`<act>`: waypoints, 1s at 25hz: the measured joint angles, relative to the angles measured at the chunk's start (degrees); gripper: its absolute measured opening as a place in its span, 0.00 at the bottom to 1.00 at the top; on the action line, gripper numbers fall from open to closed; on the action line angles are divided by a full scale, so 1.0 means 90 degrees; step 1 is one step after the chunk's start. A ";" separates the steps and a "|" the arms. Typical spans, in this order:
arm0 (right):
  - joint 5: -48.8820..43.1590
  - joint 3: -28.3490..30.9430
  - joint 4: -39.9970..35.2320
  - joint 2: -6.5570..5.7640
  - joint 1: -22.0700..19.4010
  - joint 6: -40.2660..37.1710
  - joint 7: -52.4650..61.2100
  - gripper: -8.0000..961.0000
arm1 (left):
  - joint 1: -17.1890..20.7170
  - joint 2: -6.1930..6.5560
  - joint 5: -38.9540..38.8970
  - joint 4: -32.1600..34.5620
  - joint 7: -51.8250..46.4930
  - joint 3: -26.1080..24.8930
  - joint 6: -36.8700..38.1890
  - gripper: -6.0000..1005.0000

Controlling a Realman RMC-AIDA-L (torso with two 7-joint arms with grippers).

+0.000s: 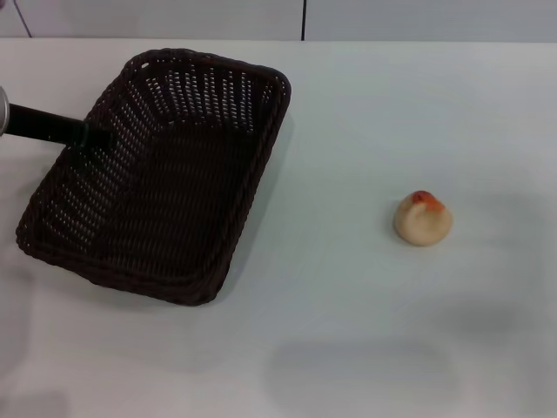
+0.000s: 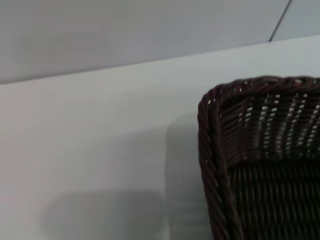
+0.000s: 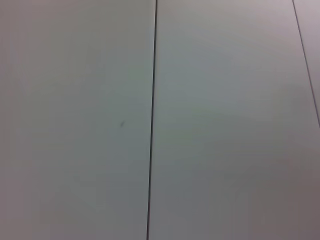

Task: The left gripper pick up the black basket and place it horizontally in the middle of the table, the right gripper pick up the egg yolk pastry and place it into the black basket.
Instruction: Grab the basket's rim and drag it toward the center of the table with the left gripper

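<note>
Basket: dark woven wicker black basket (image 1: 161,174) lies angled on the left of the white table (image 1: 348,331).
Left gripper (image 1: 91,138): at the basket's left rim; grip state cannot be told.
Pastry: pale domed egg yolk pastry (image 1: 423,218) sits right, untouched.
Progress: basket unpositioned, pastry placement remains.
Right gripper: unseen.

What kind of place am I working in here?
Likely a lab or test bench: a bare white table against plain white panelled wall, holding only the black basket and egg yolk pastry.
</note>
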 joint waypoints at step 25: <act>0.0000 0.0019 -0.0016 0.0003 0.0005 0.0018 0.0000 0.50 | -0.0148 0.0014 0.0233 0.0104 0.0217 0.0240 0.0067 0.24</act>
